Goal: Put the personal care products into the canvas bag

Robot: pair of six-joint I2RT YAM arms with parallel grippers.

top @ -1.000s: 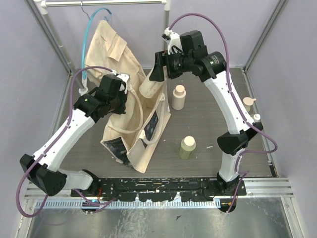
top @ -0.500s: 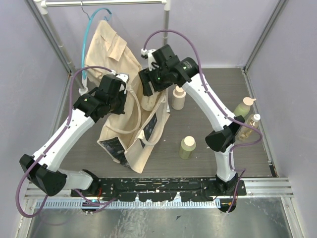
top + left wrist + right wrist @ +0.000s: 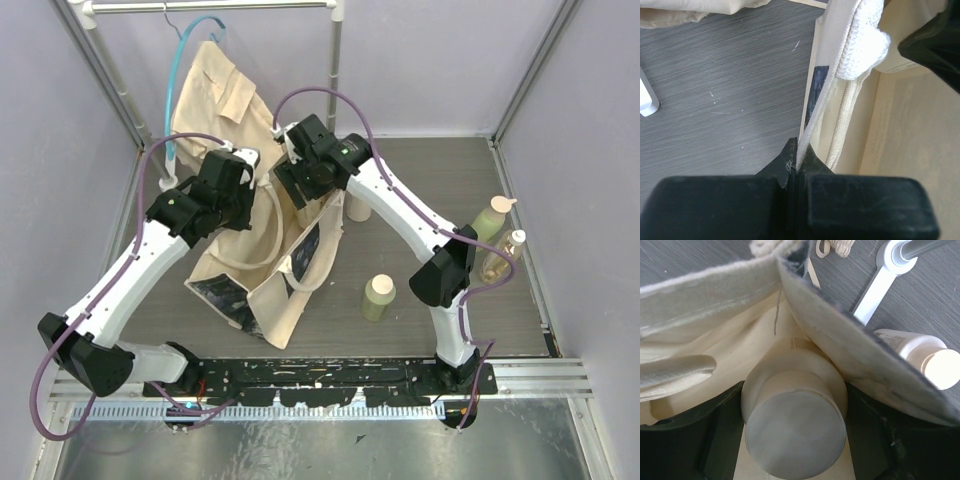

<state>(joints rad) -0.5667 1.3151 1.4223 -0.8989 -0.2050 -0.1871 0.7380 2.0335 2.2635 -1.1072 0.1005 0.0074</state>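
Right wrist view. Item: held cream bottle [image 3: 795, 375], round cap toward the lens, gripped between the jaws of the right gripper [image 3: 796, 432]. It sits inside the mouth of the canvas bag [image 3: 705, 300], with cloth walls on both sides. Whether its base has reached the bag's floor cannot be told from here.

Left wrist view. Item: left gripper [image 3: 797, 169], clenched tight on the thin rim of the bag beside its webbing handle [image 3: 860, 47]. Function: holding the mouth open.

Top external view. Outstanding stock on the table [image 3: 430, 180]:
- second cream bottle [image 3: 358, 208], just beside the bag
- yellow-green bottle [image 3: 378, 297], nearer the arm bases
- another yellow-green bottle [image 3: 490, 216] and amber pump bottle [image 3: 507, 255], together by the right wall

Handling note for the step in hand, lowering and release:
- Carry the bottle deeper into the bag before letting go, so it lies within rather than lodged at the lip.
- Keep the left pinch firm and taut, so the cloth does not fold over the jaws.
- Part the right jaws only enough to free the bottle, then draw back straight along the entry line, clear of the handle loop.
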